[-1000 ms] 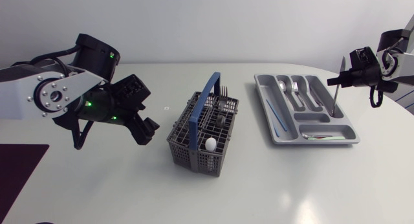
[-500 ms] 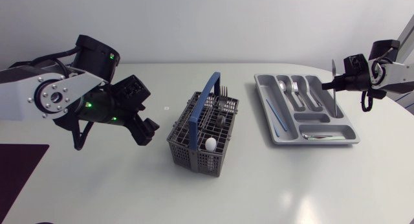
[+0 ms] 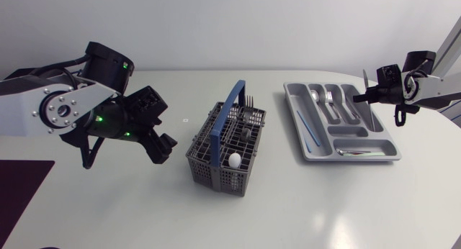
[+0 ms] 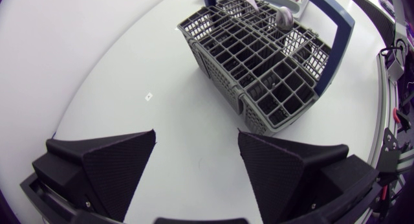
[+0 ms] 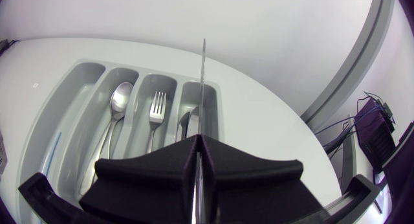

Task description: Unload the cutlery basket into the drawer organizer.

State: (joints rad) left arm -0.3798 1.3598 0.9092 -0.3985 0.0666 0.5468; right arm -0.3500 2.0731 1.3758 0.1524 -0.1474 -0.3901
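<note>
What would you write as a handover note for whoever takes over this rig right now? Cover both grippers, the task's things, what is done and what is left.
Left gripper: open and empty, hanging short of the cutlery basket.
Right gripper: shut on a knife, held over the drawer organizer, above its long slots.
Done: a spoon and a fork lie in the organizer.
Left: set the knife down, then empty the basket, which holds some cutlery at its far end and a white egg-shaped thing near its front.
</note>
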